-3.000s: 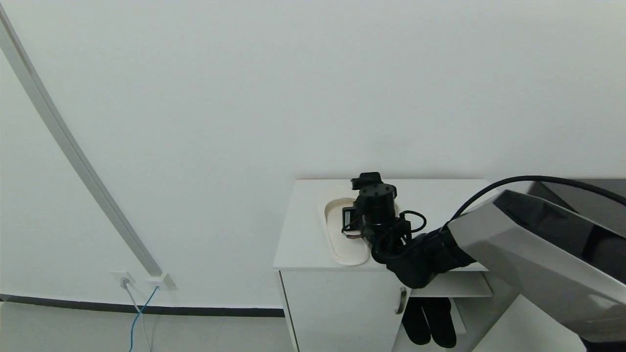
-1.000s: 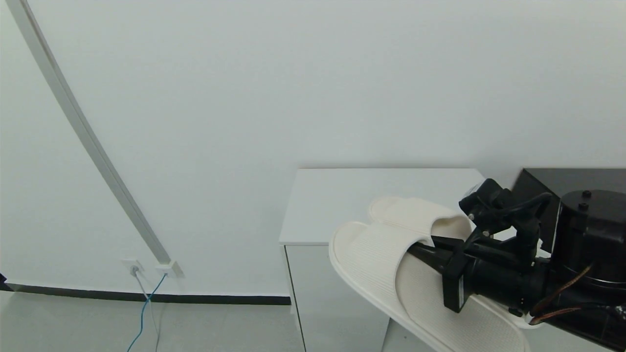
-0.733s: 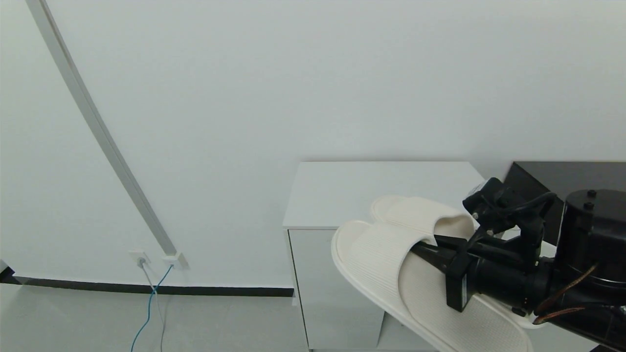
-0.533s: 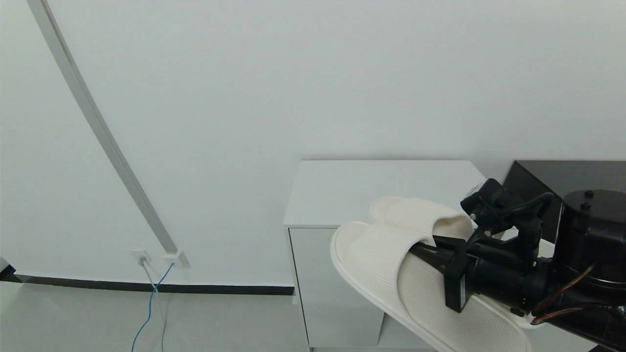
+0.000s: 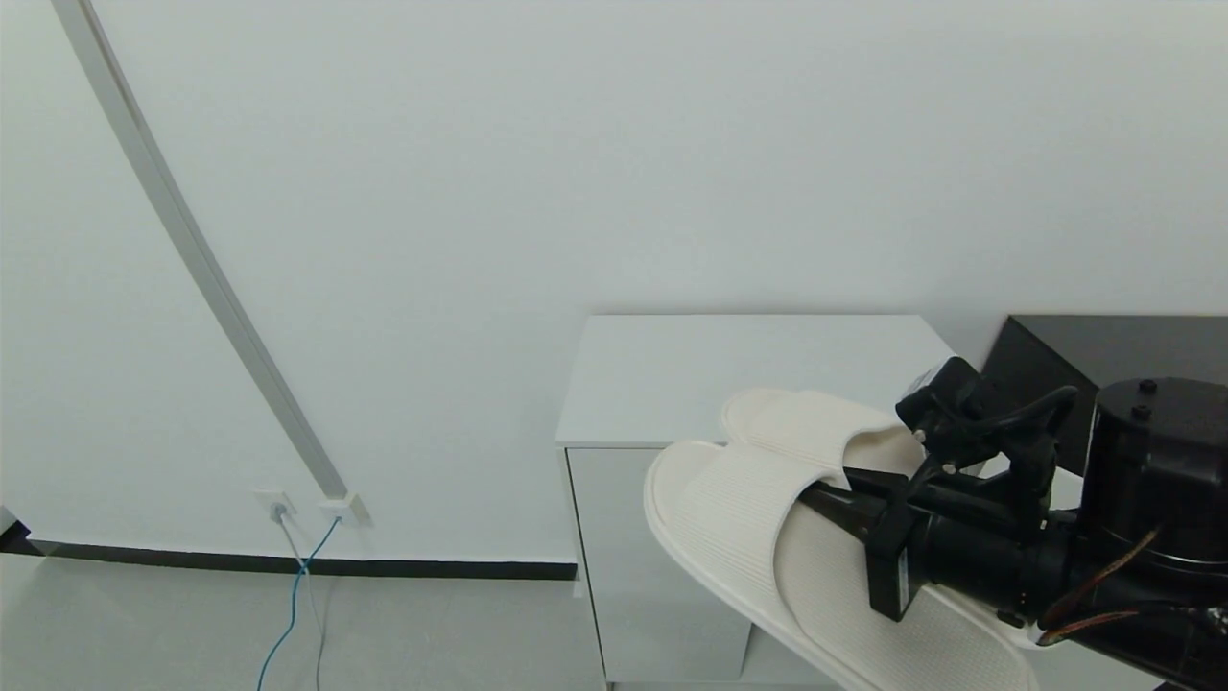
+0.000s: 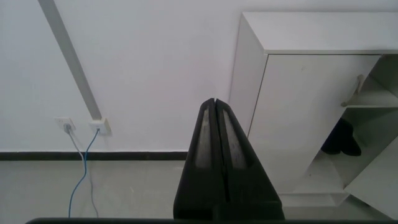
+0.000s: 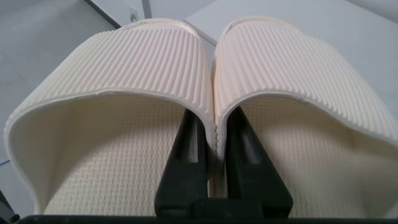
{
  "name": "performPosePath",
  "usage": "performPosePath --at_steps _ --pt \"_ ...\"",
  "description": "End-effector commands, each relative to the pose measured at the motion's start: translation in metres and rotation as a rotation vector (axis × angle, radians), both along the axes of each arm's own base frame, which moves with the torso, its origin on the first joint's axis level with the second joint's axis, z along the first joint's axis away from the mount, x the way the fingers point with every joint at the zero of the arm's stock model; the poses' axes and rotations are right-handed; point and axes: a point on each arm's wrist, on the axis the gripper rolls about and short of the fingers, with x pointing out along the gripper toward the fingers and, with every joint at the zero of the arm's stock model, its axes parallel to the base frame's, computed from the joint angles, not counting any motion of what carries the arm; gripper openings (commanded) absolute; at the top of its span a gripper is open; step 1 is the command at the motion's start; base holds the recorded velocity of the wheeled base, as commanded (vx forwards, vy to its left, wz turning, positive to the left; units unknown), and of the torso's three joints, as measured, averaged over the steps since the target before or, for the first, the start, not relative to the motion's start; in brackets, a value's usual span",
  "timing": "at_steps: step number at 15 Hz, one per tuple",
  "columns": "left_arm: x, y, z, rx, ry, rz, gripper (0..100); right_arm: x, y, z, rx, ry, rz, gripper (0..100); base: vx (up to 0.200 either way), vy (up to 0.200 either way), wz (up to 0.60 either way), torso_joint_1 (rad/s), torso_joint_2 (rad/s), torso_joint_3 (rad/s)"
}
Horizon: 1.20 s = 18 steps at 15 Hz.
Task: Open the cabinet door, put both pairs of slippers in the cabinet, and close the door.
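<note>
Pair of cream slippers (image 5: 739, 499) side by side aloft, white cabinet (image 5: 729, 374) open, black slippers (image 6: 342, 138) inside

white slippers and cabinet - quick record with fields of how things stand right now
white slippers: pair held off the ground, in front of the cabinet
right gripper: shut on white slippers, one finger inside each, pinching the inner walls together
left gripper: shut, holding nothing
cabinet: right side open, shelf showing
black slippers: inside cabinet, under the shelf
left to do: put white slippers in, close door
</note>
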Motion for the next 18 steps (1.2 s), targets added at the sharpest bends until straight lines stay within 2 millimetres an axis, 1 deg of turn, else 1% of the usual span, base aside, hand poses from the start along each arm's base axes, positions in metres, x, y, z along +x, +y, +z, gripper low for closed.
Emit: performPosePath --at_steps 1,4,14,18 --pt "0.0001 0.0000 0.0000 0.000 0.001 0.001 0 0.0011 0.0015 -0.0033 -0.011 0.007 0.002 0 0.000 0.000 0.00 0.000 0.00 0.000" --pt "0.0001 0.0000 0.0000 0.000 0.001 0.001 0 0.0013 0.0016 -0.0029 -0.010 0.006 0.001 0 0.000 0.000 0.00 0.000 0.00 0.000" --pt "0.0001 -0.0001 0.0000 0.001 0.001 -0.003 0 0.0056 0.0048 -0.0076 -0.021 0.021 0.002 0 0.000 -0.200 0.00 0.002 0.00 0.003" --pt "0.0001 -0.0001 0.0000 0.001 0.001 -0.003 0 0.0003 -0.0002 -0.0042 -0.011 0.012 0.000 0 0.000 -0.200 0.00 0.004 0.00 0.002"
